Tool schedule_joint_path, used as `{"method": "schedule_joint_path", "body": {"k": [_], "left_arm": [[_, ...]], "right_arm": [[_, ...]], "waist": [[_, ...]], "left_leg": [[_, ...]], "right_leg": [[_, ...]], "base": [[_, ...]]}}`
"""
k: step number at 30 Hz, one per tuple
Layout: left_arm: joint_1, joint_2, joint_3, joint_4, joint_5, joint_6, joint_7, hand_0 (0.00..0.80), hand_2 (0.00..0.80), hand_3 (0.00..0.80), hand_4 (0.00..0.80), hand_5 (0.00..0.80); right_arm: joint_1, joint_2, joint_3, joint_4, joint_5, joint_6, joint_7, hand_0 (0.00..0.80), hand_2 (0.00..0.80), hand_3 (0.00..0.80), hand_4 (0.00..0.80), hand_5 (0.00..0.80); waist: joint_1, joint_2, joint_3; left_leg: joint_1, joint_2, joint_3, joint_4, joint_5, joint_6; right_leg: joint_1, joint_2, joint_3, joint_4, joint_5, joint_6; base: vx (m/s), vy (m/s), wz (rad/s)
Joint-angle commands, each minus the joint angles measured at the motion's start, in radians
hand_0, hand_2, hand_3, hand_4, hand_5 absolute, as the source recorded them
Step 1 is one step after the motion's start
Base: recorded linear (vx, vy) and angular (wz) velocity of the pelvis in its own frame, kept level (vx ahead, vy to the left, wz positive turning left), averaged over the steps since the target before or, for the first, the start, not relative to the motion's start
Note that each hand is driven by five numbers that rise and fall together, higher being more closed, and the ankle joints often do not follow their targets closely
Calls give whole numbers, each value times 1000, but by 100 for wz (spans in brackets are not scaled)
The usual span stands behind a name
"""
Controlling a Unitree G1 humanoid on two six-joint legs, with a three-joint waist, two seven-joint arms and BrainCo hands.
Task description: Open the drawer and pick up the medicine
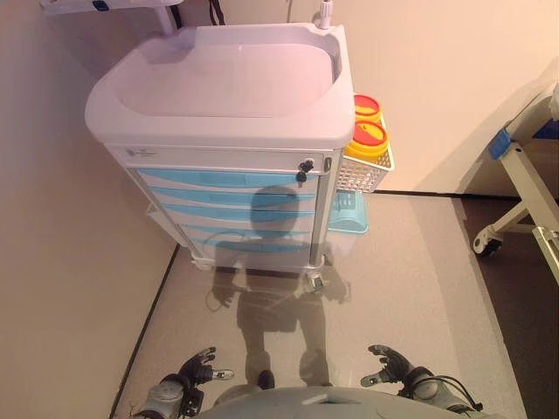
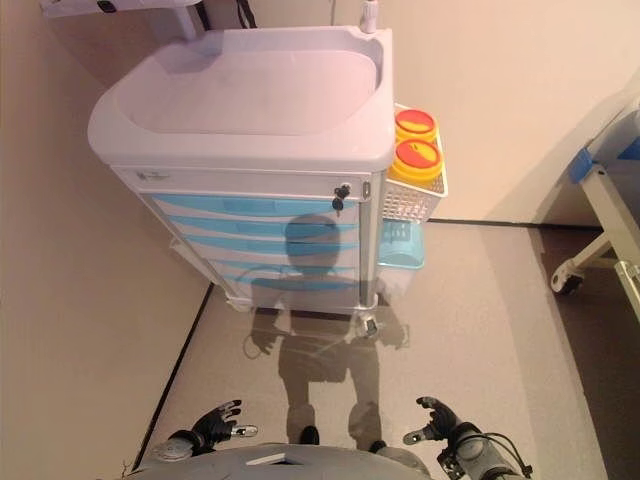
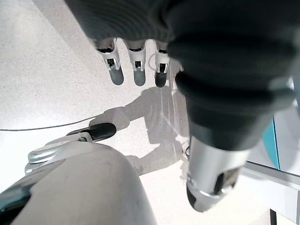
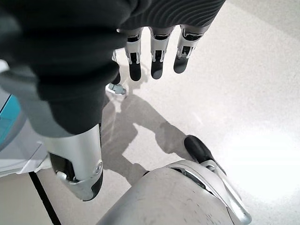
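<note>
A white medical cart (image 1: 227, 83) with several light-blue drawers (image 1: 229, 181) stands ahead of me; all drawers are shut and a key lock (image 1: 305, 168) sits at the top right of its front. No medicine shows. My left hand (image 1: 194, 369) hangs low at the lower left, open and empty, fingers relaxed (image 3: 136, 65). My right hand (image 1: 390, 362) hangs low at the lower right, open and empty, fingers relaxed (image 4: 157, 58). Both are far from the cart.
A white wire basket (image 1: 367, 166) with two yellow, red-lidded containers (image 1: 369, 133) hangs on the cart's right side, above a light-blue bin (image 1: 348, 214). A wall runs along the left. A bed frame on a wheel (image 1: 486, 244) stands at right.
</note>
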State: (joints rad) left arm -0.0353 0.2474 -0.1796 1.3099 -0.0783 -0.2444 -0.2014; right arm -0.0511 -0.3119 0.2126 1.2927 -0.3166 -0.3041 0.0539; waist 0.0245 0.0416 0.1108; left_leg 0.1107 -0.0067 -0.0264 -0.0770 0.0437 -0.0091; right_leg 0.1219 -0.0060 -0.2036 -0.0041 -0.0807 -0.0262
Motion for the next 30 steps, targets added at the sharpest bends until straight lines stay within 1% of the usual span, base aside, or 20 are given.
{"method": "schedule_joint_path", "body": {"k": [1,6,11,14,18,23,26,29,30], "left_arm": [[-46,-16,4,17,-7,-36,-29,0,0,0,0,0],[-48,-8,2,8,-38,-29,-23,0,0,0,0,0],[-48,-6,12,19,-27,-23,-7,0,0,0,0,0],[-44,-8,25,28,-30,-8,21,0,0,0,0,0],[-37,-7,47,38,-49,-3,30,0,0,0,0,0],[-27,2,78,37,-94,-21,25,0,0,0,0,0],[-26,10,94,28,-128,-49,26,0,0,0,0,0],[-56,25,90,13,-172,-99,19,0,0,0,0,0],[-76,31,89,3,-213,-124,17,0,0,0,0,0]], "right_arm": [[-45,-6,26,15,1,-16,-1,0,0,0,0,0],[-48,-15,20,10,1,-16,8,0,0,0,0,0],[-44,-14,17,20,-7,-23,2,0,0,0,0,0],[-42,-12,13,24,-16,-20,-2,0,0,0,0,0],[-40,-11,10,27,-22,-18,-6,0,0,0,0,0],[-37,-16,7,24,-35,-11,-1,0,0,0,0,0],[-35,-20,5,19,-47,-8,-12,0,0,0,0,0],[-70,-30,15,-3,-21,-1,-48,0,0,0,0,0],[-90,-37,18,-13,-7,0,-67,0,0,0,0,0]], "waist": [[3,-31,4],[3,-29,4],[2,-27,5],[3,-27,2],[6,-28,1],[5,-34,14],[5,-45,36],[7,-54,100],[5,-54,141]], "left_leg": [[-14,-59,18,22,-111,46],[-17,-58,21,23,-111,47],[-14,-58,24,23,-112,48],[-14,-58,23,24,-112,47],[-18,-60,18,33,-116,49],[-28,-63,19,59,-127,57],[-58,-66,35,123,-154,70],[-152,-68,59,233,-186,91],[-200,-69,68,278,-196,102]], "right_leg": [[-39,-40,26,13,4,70],[-43,-42,26,15,5,73],[-41,-43,23,15,5,72],[-38,-46,19,15,5,73],[-42,-51,21,28,0,75],[-54,-57,36,49,-2,77],[-85,-74,46,88,-8,80],[-180,-93,56,171,-18,75],[-233,-99,61,217,-23,70]], "base": [[0,0,0],[0,0,0],[0,0,0],[42,35,0],[57,55,0],[90,88,-1],[78,86,-4],[-137,65,-25],[-248,104,-38]]}}
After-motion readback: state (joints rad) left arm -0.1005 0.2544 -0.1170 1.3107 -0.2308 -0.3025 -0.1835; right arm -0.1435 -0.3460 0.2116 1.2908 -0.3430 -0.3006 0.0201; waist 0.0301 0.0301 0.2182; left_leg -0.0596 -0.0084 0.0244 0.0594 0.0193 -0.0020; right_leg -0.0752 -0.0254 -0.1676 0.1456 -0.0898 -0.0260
